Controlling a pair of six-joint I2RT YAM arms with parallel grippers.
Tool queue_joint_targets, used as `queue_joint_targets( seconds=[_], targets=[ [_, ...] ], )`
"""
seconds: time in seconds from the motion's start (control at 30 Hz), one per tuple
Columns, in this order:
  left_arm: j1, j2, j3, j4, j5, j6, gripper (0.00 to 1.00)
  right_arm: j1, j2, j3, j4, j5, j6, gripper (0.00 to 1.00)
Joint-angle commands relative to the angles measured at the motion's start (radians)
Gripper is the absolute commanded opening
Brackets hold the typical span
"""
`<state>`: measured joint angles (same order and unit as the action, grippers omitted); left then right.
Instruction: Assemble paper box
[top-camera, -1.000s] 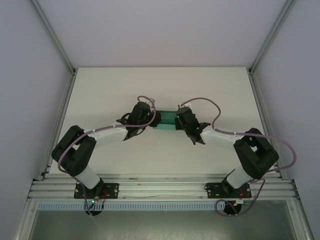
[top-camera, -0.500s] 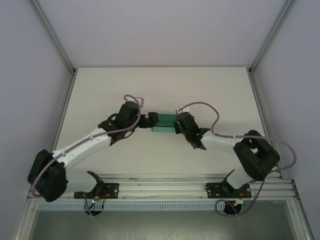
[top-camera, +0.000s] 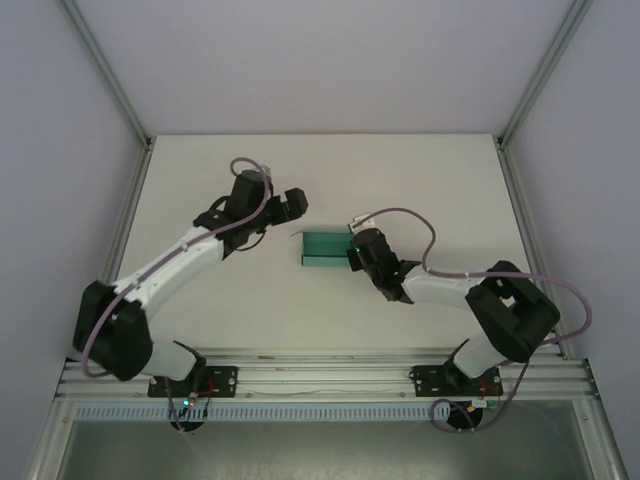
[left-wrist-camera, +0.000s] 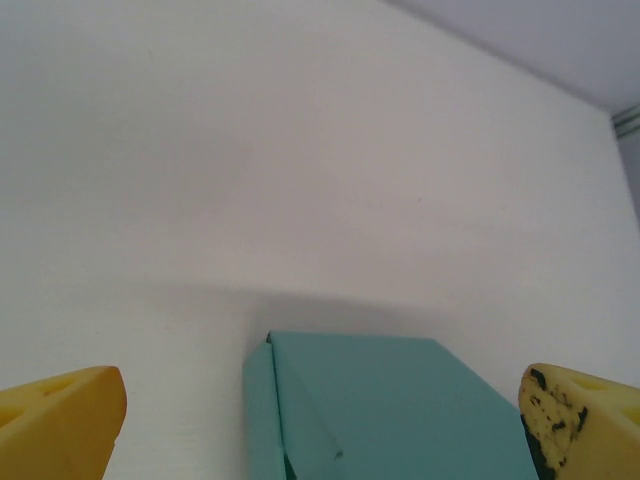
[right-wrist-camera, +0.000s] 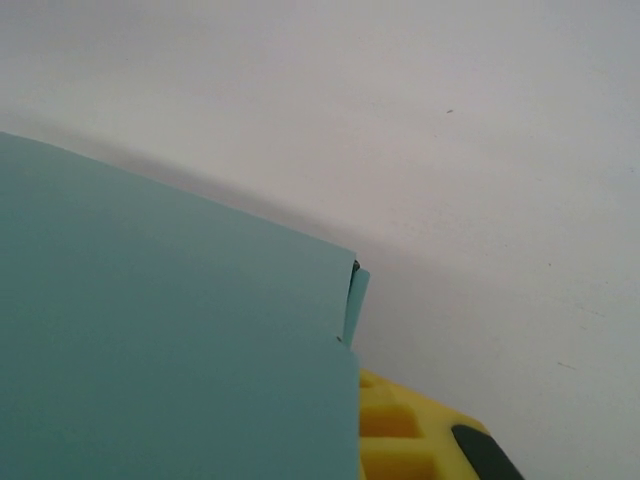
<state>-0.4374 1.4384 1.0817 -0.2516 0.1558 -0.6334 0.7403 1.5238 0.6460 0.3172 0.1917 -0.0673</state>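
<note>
Currently, left gripper (top-camera: 291, 203) stands wide open, clear of the teal paper box (top-camera: 322, 247) on the table (top-camera: 400, 170); right gripper (top-camera: 353, 256) is clamped on its right end.

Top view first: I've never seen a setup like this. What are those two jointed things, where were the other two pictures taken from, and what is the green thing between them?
Those are two robot arms, bolted at the near edge of a white table and seen from a camera overhead. The other two pictures come from small cameras on each arm's wrist. The yellow shapes at their lower edges are fingers of that arm's end effector, the part that grasps. The green thing is a paper box made of thin teal card. The right end effector is shut on the box's right end. The left end effector is open, apart from the box and holding nothing.
</note>
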Motion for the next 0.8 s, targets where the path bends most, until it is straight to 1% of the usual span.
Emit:
queue_joint_targets(
  seconds=[0.0,0.03,0.13,0.23,0.33,0.5,0.57,0.67,0.73,0.77],
  targets=[
    [0.011,0.095,0.055,-0.035,0.095,0.015,1.0,0.014,0.036,-0.03,-0.052,-0.029,-0.047,0.08],
    [0.013,0.123,0.066,-0.042,0.11,0.013,1.0,0.013,0.038,-0.03,-0.051,-0.026,-0.05,0.08],
    [0.022,0.19,0.078,-0.053,0.159,0.023,0.91,0.015,0.042,-0.027,-0.055,-0.016,-0.05,0.09],
    [0.023,0.223,0.045,-0.002,0.209,0.043,0.88,0.018,0.039,-0.029,-0.056,-0.043,-0.057,0.12],
    [0.022,0.266,0.031,0.01,0.273,0.04,0.8,0.031,0.037,-0.033,-0.061,-0.041,-0.063,0.14],
    [0.023,0.284,-0.042,0.079,0.324,0.011,0.69,0.03,0.009,-0.053,-0.07,-0.044,-0.032,0.16],
    [0.023,0.274,-0.081,0.11,0.333,-0.001,0.65,0.03,-0.01,-0.062,-0.082,-0.049,-0.02,0.2],
    [0.023,0.269,-0.128,0.156,0.347,-0.013,0.64,0.031,-0.047,-0.075,-0.112,-0.052,-0.001,0.25],
    [0.022,0.283,-0.149,0.192,0.353,-0.017,0.61,0.03,-0.081,-0.088,-0.131,-0.068,0.011,0.35],
    [0.022,0.291,-0.153,0.197,0.355,-0.015,0.61,0.03,-0.102,-0.096,-0.138,-0.072,0.023,0.36]
  ],
)
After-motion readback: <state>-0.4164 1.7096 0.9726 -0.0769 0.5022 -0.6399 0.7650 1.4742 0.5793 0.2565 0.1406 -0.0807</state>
